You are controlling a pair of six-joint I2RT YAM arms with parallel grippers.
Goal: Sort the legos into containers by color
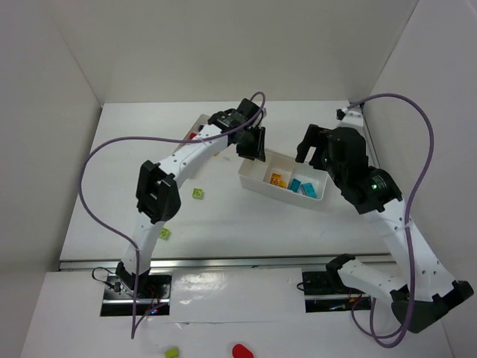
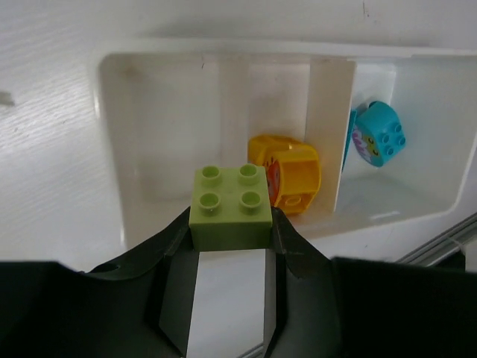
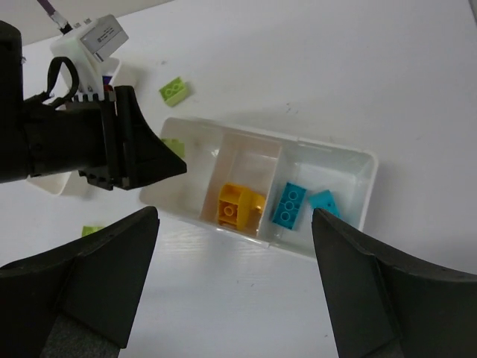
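Your left gripper [image 1: 251,143] is pinching a lime green brick [image 2: 229,205] by two opposite sides, studs up. It hangs over the near edge of the tray [image 2: 261,48], and the bare end compartment [image 2: 160,134] lies just ahead of and below the brick. The brick is square, so turning it matters little, and I judge a short reach forward before letting go would do. The orange-yellow bricks lie in the middle compartment and the cyan ones [image 2: 380,142] in the far end. The right gripper [image 1: 311,153] hovers spread and empty over the tray's other end, leaving room above the white table [image 1: 223,216].
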